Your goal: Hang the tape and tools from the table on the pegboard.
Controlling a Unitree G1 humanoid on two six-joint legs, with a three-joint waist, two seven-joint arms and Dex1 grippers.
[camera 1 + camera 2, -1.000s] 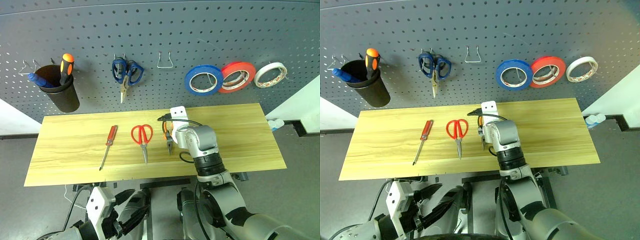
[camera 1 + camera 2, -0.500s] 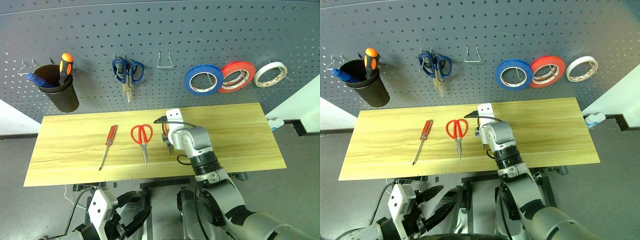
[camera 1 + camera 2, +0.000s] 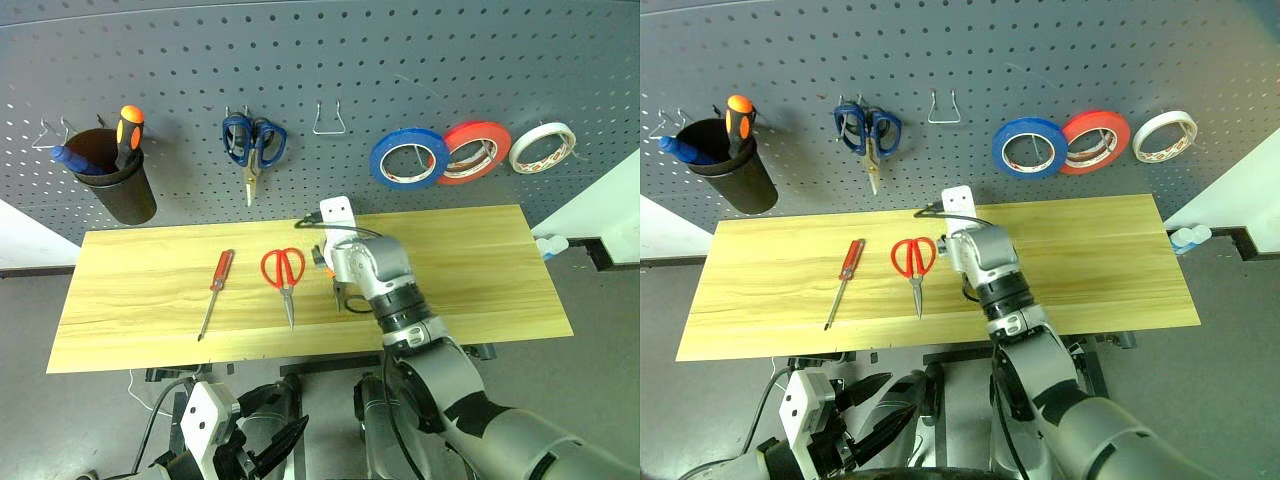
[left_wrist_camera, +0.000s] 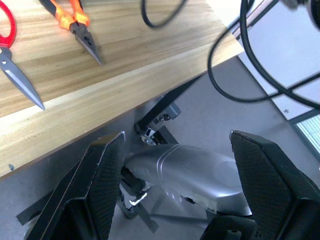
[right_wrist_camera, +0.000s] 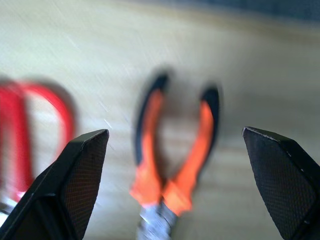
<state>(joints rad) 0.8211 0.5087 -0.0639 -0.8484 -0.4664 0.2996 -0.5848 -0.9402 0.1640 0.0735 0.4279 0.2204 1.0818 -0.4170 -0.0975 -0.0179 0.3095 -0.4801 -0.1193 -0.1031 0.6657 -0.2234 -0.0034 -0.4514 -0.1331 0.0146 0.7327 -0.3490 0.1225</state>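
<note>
Pliers, small, with orange-and-black handles and a steel nose (image 3: 337, 290), are the piece in hand: I judge them light but rigid, their rubbery handles the surest place to pinch, the thin nose too slick. From the head views they lie on the long yellowish wood-grain table (image 3: 480, 270), just right of the red-handled scissors with steel blades (image 3: 285, 275), largely hidden under the right gripper's wrist, while the flat blue ring of tape (image 3: 408, 160) hangs on the dark grey perforated pegboard (image 3: 400, 60). Seen from the left wrist, the left gripper (image 4: 175, 170) hangs below the table edge, fingers spread, holding nothing, well apart from the pliers. Seen from the right wrist, the right gripper (image 5: 172, 175) stands wide open and empty, the two handles between its fingers (image 5: 75, 175) but not touched.
</note>
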